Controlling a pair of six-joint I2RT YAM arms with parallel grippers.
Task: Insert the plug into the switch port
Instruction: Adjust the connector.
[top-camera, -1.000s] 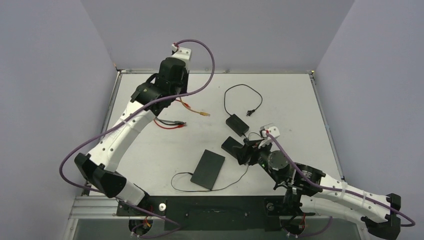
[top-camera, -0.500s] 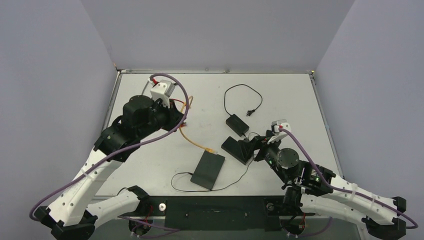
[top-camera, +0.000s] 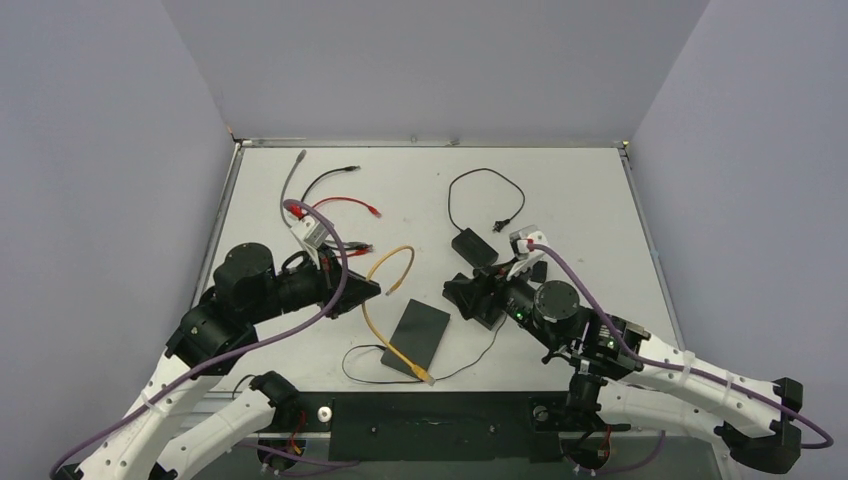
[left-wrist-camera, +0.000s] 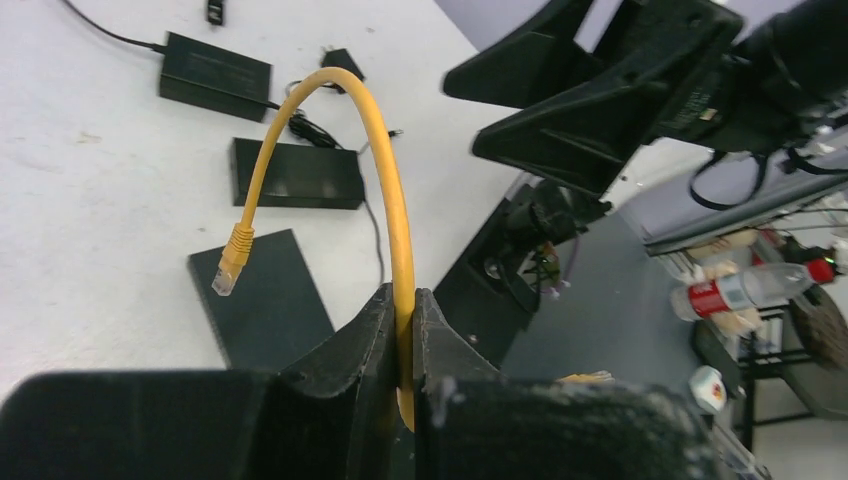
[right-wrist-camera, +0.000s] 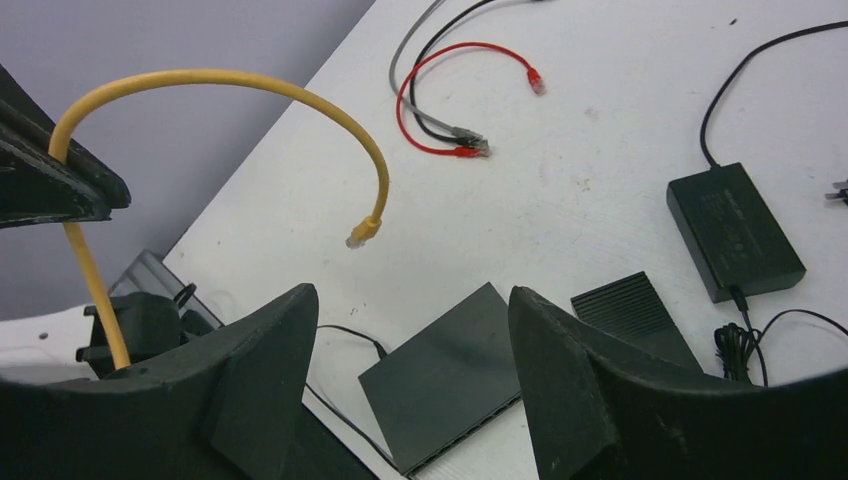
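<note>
Left of the switch (top-camera: 420, 335), my left gripper (top-camera: 370, 290) pinches the yellow cable (top-camera: 388, 258) mid-length, its plug (left-wrist-camera: 230, 265) not yet inserted; the right gripper (top-camera: 462, 292) is spread.

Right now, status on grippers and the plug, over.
Left gripper shut on yellow cable mid-length. Right gripper open, empty. Free plug in the air, not in the switch. Nothing between them.
</note>
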